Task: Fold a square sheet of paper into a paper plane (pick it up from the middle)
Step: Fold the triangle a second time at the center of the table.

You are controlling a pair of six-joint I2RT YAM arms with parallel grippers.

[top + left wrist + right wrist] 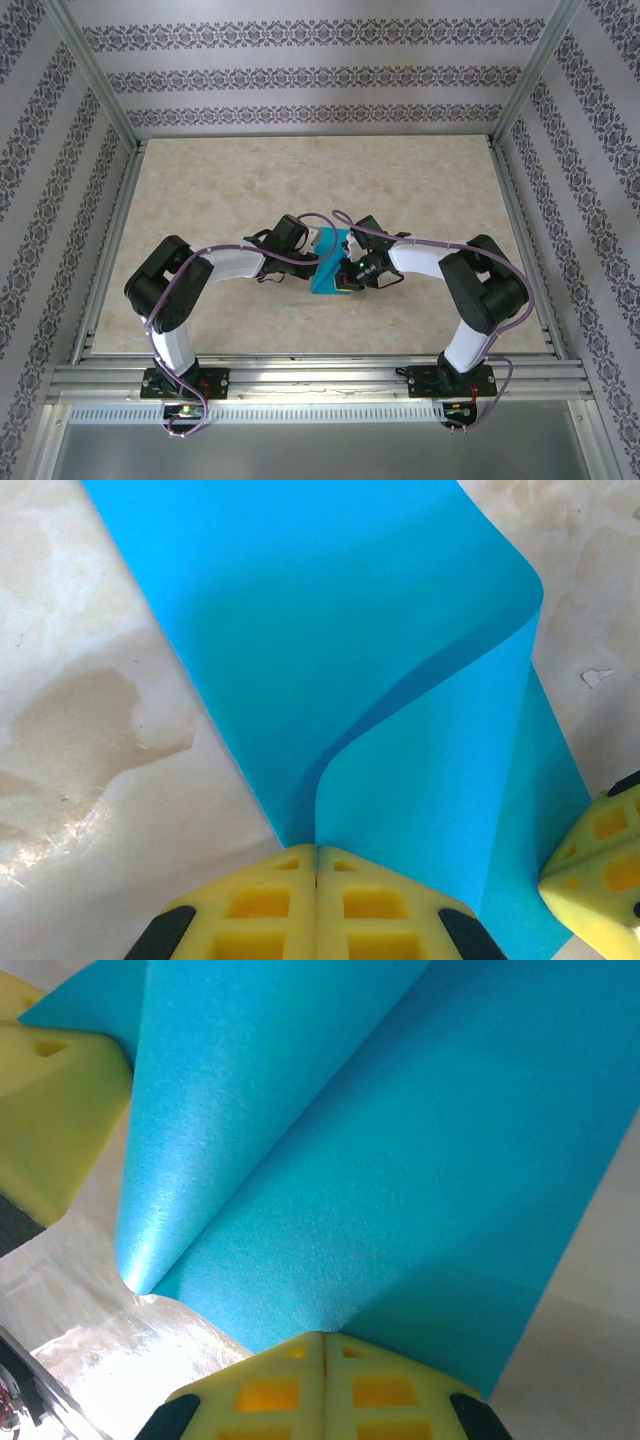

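between the two sets of fingers, over the middle of the worktop (400,180), the square sheet of paper (328,265) was held up in a loose bow rather than lying flat. the left fingers (275,905) were clenched on it, pads pressed together with the paper running straight into the seam between them. just ahead of those pads the sheet swept up and over in a soft rounded bend, with no sharp crease to be seen. the right fingers (270,1390) were likewise clamped on the sheet, pinching another part of its border, and each pair sat just beside the other across the paper. whether any lower edge touched the worktop could not be told.

the sheet looked very light, thin and limp: it drooped and curled wherever it was unsupported. it seemed smooth enough to slide out of a slack pinch. it would probably mark or tear easily, so pulling the two grips apart or twisting them against each other looked risky. the best hold seemed to be a shallow pinch right on the border, near the middle of a side. both grips would need to stay near each other, so the span between them stayed slack and the bend could be laid down as one clean fold.
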